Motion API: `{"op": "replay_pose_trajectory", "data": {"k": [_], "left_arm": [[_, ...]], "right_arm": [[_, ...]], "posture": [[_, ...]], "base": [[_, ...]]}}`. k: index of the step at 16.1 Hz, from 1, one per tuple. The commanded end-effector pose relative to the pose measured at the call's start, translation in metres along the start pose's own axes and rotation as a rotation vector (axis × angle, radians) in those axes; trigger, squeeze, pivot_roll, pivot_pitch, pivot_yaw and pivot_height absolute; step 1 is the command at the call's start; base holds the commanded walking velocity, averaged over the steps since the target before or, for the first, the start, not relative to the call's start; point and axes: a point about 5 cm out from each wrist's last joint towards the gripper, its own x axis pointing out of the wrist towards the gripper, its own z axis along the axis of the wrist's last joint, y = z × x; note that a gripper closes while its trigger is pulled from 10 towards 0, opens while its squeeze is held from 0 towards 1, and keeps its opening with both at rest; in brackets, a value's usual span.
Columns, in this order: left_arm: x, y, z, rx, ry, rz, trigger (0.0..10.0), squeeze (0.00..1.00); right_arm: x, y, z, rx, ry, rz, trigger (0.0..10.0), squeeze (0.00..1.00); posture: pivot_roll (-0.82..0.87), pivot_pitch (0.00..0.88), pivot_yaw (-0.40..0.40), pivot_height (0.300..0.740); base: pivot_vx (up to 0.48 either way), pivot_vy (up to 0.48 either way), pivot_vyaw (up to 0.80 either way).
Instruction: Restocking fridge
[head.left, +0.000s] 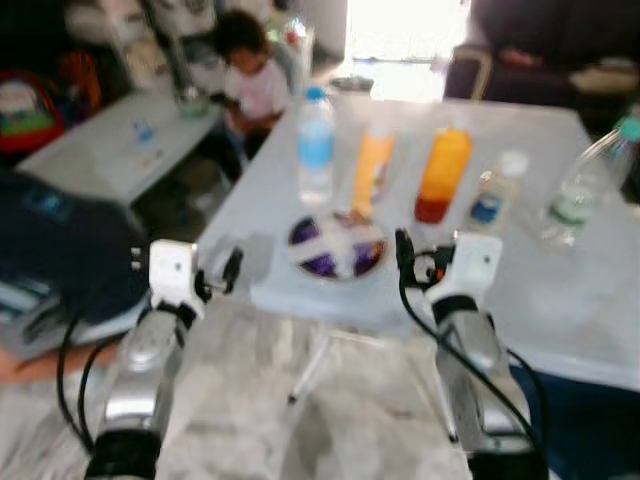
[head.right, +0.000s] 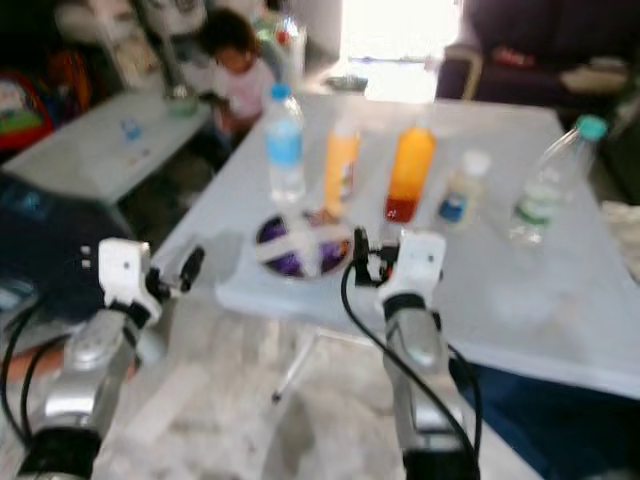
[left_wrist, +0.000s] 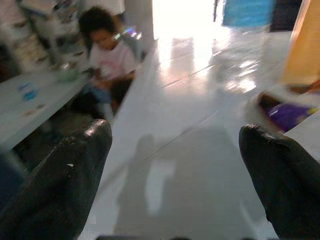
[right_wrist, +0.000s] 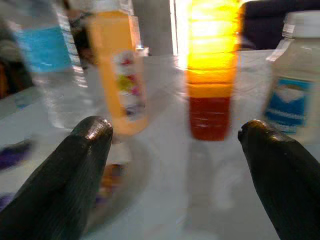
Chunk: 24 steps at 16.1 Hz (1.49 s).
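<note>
A row of drinks stands on the white table (head.left: 560, 300). There is a water bottle with a blue label (head.left: 315, 145), a slim orange bottle (head.left: 371, 170), an orange bottle with a red base (head.left: 442, 175), a small white-capped bottle (head.left: 495, 192) and a clear bottle with a teal cap (head.left: 585, 185). A purple and white round item (head.left: 336, 247) lies in front of them. My right gripper (right_wrist: 175, 130) is open at the table's near edge, facing the orange bottles. My left gripper (left_wrist: 175, 135) is open and empty, off the table's left corner.
A child (head.left: 250, 80) sits at the back left beside a low white table (head.left: 110, 150). A dark sofa with some cloths on it (head.left: 550, 50) is behind the table. A person in dark blue is on the left, and the table's folding legs (head.left: 315, 365) stand below.
</note>
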Motion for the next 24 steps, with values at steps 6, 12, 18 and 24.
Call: {"op": "replay_pose_trajectory", "data": {"k": [6, 12, 18, 24], "left_arm": [[-0.003, 0.006, 0.006, 0.047, -0.023, 0.001, 10.0, 0.00], [-0.003, 0.015, 0.009, 0.072, -0.031, 0.021, 10.0, 0.00], [-0.002, 0.015, 0.012, 0.082, -0.040, 0.023, 10.0, 0.00], [-0.003, 0.010, 0.010, 0.075, -0.039, 0.020, 10.0, 0.00]], "right_arm": [[-0.002, 0.006, -0.005, 0.017, 0.033, 0.019, 10.0, 0.00], [-0.007, 0.008, -0.023, 0.129, 0.178, 0.010, 10.0, 0.00], [0.000, 0.026, -0.024, 0.160, 0.267, 0.105, 10.0, 0.00], [-0.001, 0.034, -0.023, 0.201, 0.337, 0.191, 10.0, 0.00]], "posture": [[-0.01, 0.036, 0.020, 0.740], [0.00, 0.040, 0.014, 0.740], [0.00, 0.045, 0.016, 0.740], [0.00, 0.048, 0.007, 0.740]], "base": [[0.000, 0.000, 0.00], [0.000, 0.000, 0.00], [0.000, 0.000, 0.00], [0.000, 0.000, 0.00]]}}
